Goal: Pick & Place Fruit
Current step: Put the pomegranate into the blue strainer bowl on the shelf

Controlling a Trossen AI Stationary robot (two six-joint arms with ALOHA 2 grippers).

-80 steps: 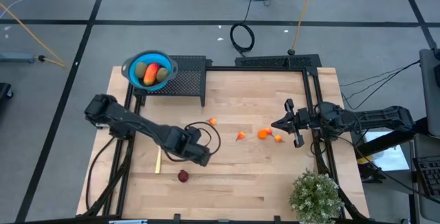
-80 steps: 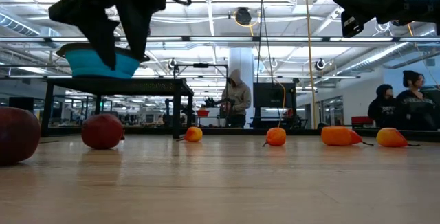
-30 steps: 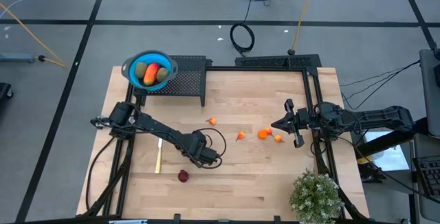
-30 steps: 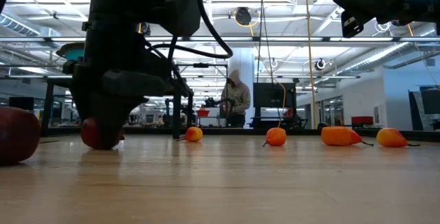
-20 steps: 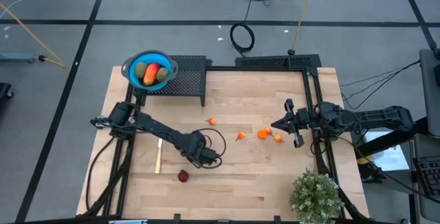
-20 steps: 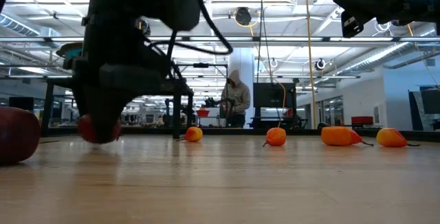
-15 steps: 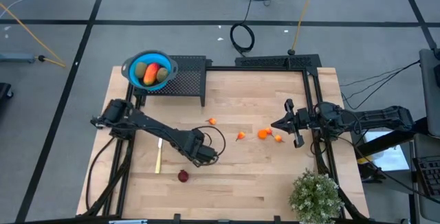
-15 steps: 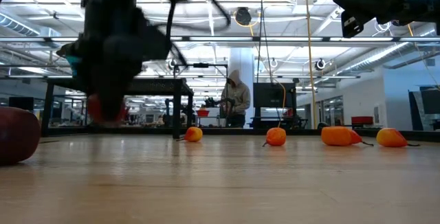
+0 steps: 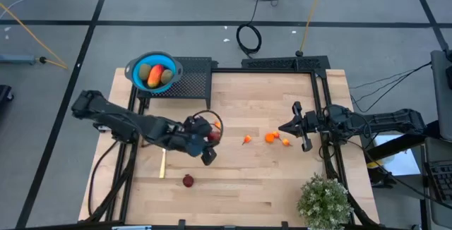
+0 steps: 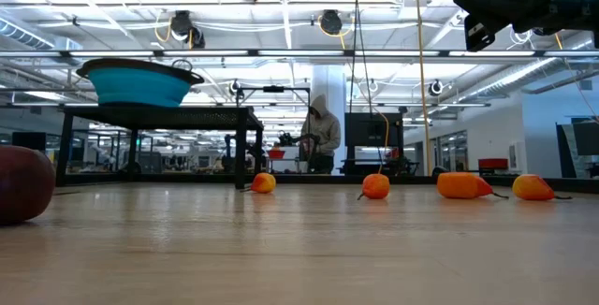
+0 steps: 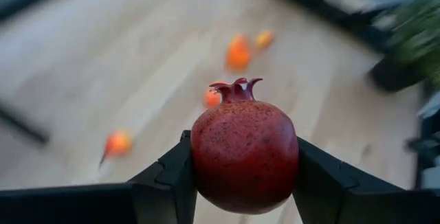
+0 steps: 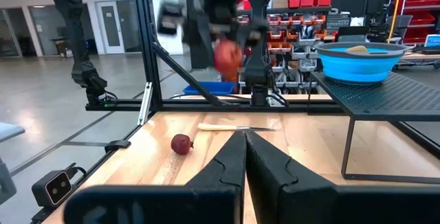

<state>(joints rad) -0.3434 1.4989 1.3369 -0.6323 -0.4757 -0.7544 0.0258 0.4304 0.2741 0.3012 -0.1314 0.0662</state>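
A dark red pomegranate point(image 11: 244, 155) is clamped between the fingers of the left gripper point(image 9: 210, 137) and has been lifted off the wooden table point(image 9: 282, 180), where it sat a second ago. No lettering can be read on anything. The left arm is raised high over the table, left of its middle, while the right gripper point(image 9: 296, 126) is parked at the right edge, pinched shut on nothing

Table items, non-fruit
Blue bowl point(image 9: 154, 72) on black rack point(image 9: 192, 82); knife point(image 9: 162, 164); potted plant point(image 9: 324, 201) at table corner.
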